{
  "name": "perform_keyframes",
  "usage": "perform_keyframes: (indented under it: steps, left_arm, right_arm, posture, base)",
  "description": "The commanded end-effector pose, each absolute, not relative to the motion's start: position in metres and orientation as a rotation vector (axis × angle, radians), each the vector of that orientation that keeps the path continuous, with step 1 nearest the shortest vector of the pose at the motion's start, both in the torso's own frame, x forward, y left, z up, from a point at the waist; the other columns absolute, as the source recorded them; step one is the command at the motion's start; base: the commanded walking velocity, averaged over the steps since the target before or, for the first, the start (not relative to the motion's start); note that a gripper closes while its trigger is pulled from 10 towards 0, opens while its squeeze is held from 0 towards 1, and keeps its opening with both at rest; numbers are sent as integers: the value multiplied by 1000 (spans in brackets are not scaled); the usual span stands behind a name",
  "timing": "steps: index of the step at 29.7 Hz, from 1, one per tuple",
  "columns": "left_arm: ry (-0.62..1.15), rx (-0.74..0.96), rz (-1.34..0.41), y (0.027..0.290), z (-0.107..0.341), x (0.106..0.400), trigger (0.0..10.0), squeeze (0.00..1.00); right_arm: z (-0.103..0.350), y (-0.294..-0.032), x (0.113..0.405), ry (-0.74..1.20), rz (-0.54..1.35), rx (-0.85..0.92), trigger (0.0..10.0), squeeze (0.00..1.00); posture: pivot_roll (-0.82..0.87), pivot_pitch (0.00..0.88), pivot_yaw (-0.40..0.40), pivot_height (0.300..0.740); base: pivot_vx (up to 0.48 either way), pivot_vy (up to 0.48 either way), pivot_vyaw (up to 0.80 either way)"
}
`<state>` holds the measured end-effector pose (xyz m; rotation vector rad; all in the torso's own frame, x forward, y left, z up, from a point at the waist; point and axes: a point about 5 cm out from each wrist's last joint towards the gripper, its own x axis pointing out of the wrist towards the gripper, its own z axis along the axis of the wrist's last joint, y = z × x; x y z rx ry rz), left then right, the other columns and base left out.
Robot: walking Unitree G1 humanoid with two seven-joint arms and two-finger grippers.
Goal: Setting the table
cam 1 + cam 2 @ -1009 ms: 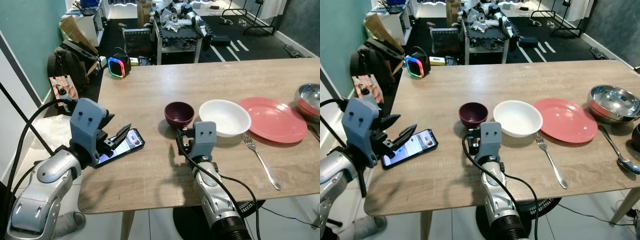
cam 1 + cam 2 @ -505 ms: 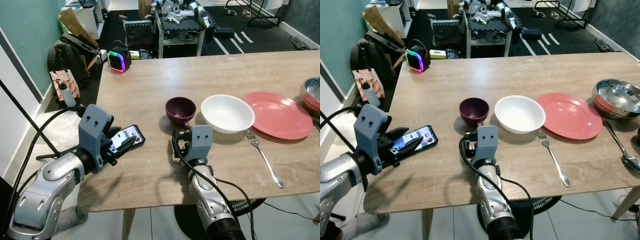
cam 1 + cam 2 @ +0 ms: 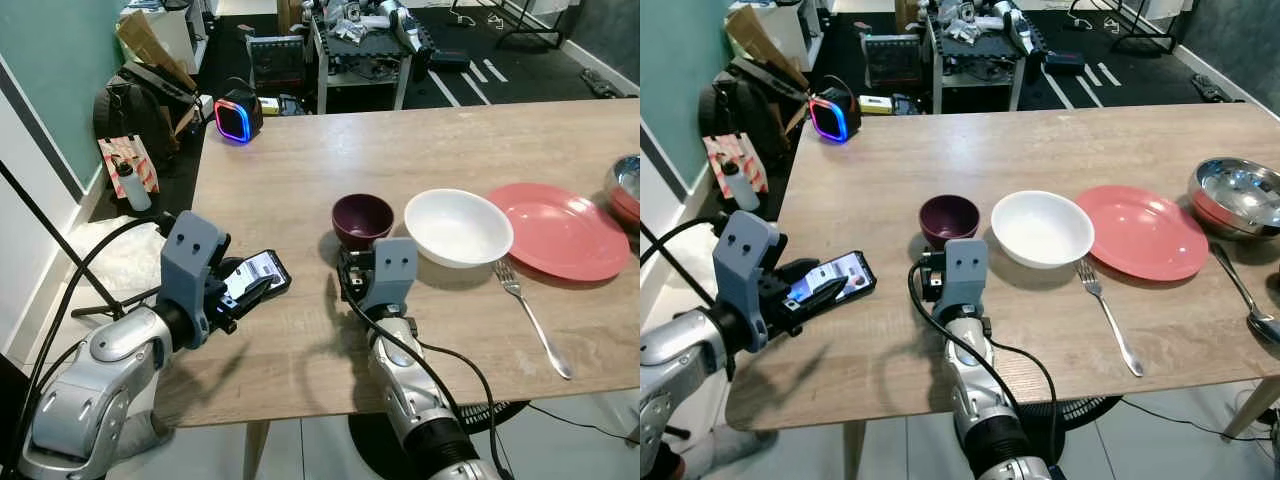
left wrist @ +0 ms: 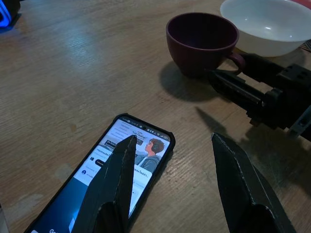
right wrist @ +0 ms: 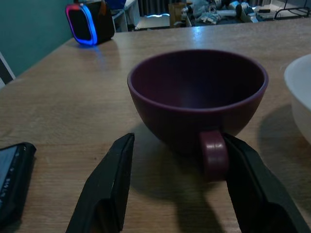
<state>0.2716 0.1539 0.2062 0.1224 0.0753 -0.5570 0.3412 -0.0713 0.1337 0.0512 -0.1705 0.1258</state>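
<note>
The right tool (image 5: 177, 182), fingers apart, should straddle the maroon cup's (image 5: 197, 97) handle (image 5: 214, 154) squarely; the left tool (image 4: 177, 187) hovers apart over the phone (image 4: 121, 167).

On the tabletop (image 3: 300, 190), the phone (image 3: 252, 277) lies left of the cup (image 3: 362, 219); bowl (image 3: 458, 227), plate (image 3: 567, 230) and fork (image 3: 532, 318) lie right of the cup.
</note>
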Motion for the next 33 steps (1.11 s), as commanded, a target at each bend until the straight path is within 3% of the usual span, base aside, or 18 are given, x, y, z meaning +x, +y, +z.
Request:
perform_keyframes:
  steps: [1,2,4,24,25,26,33]
  left_arm:
    - [80,115,-565,153,205,268,10000,0]
    - [80,115,-562,153,206,269,10000,0]
    - [79,115,-558,154,206,269,10000,0]
    - [61,112,-521,153,207,275,10000,0]
    - [49,105,-501,153,208,277,10000,0]
    - [33,99,-477,154,210,280,10000,0]
    - [-15,77,-440,147,213,291,10000,0]
  right_arm:
    - [131,-71,342,-164,123,52,9059,0]
    - [131,-71,342,-162,122,50,4314,0]
    - [131,-72,343,-163,116,46,0,0]
    - [146,-77,344,-239,109,78,0,0]
    - [159,-80,341,-290,114,107,1961,0]
    - [174,-85,336,-345,121,135,10000,0]
    - [226,-113,306,-516,115,196,10000,0]
  posture:
    - [206,124,93,740]
    - [206,123,94,740]
    - [207,122,94,740]
    - [181,104,92,740]
    - [166,93,90,740]
    - [149,86,88,740]
    - [70,50,103,740]
  base:
    - [0,0,0]
    - [0,0,0]
    - [0,0,0]
    - [0,0,0]
    - [0,0,0]
    - [0,0,0]
    - [0,0,0]
